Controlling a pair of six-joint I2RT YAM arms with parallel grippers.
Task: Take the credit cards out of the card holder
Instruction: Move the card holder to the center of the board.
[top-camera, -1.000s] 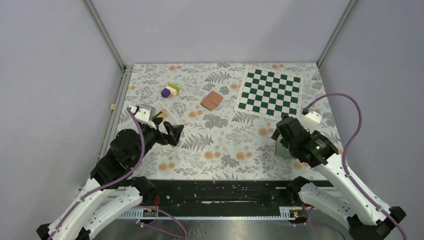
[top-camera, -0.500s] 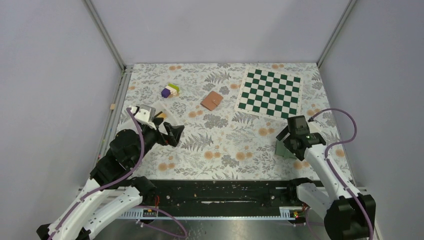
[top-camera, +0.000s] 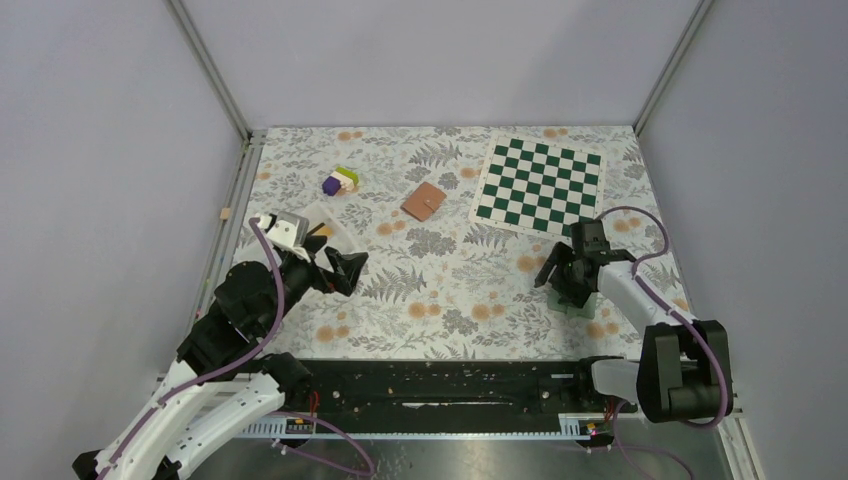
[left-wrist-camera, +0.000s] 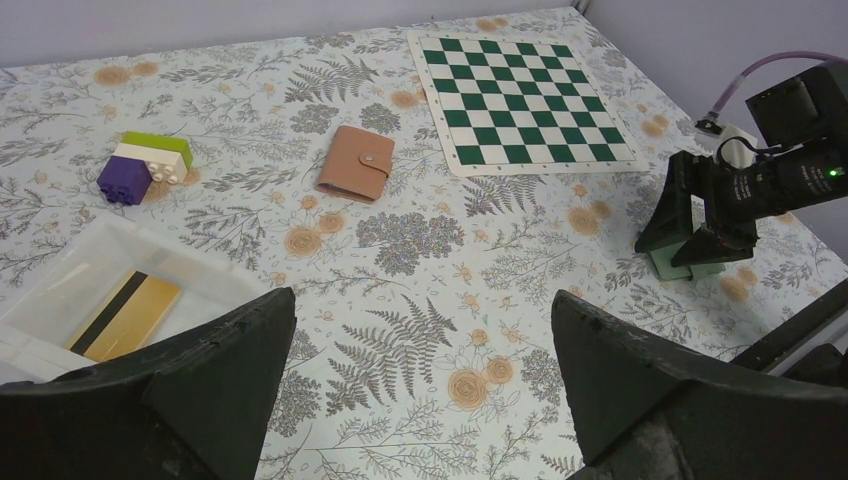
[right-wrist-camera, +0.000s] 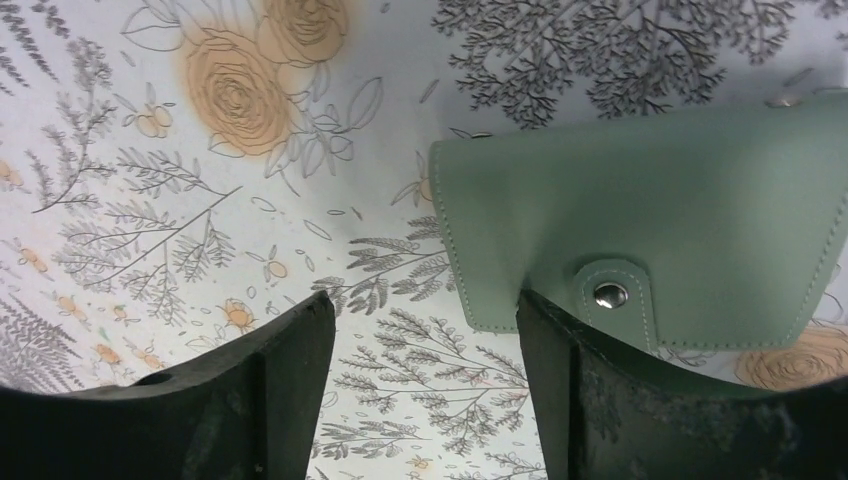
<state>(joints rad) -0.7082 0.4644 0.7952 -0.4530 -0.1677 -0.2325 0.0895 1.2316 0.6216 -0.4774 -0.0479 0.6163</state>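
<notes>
1. Floral-print table cover (top-camera: 440, 290), grey walls on three sides.
2. Left gripper (left-wrist-camera: 420, 305): released, jaws wide apart, nothing between them, hanging above the cover.
3. Clear plastic tray (left-wrist-camera: 100, 250) sits just beside its left finger. One yellow-orange credit card (left-wrist-camera: 128, 313) with a black stripe lies flat inside it.
4. Ahead of the left gripper, slightly left of centre: a tan card holder (left-wrist-camera: 356, 162), closed and lying flat. Further left of that is a small stack of toy blocks (left-wrist-camera: 145, 165) in purple, white and green.
5. Ahead and to its right: green-and-white chessboard mat (left-wrist-camera: 520, 100), flat on the cover.
6. Right gripper (right-wrist-camera: 422, 300): jaws apart, not clamped on anything, pointing down at the table.
7. Green card holder (right-wrist-camera: 640, 210) lies flat directly under it, with the flap closed and the snap button (right-wrist-camera: 610, 294) fastened. The holder's left edge shows in the gap between the fingers, and the right finger covers its lower edge next to the snap.
8. Can't tell from the right wrist view whether the fingertips touch the holder or the cover.
9. No card visible at the green holder; it's shut.
</notes>
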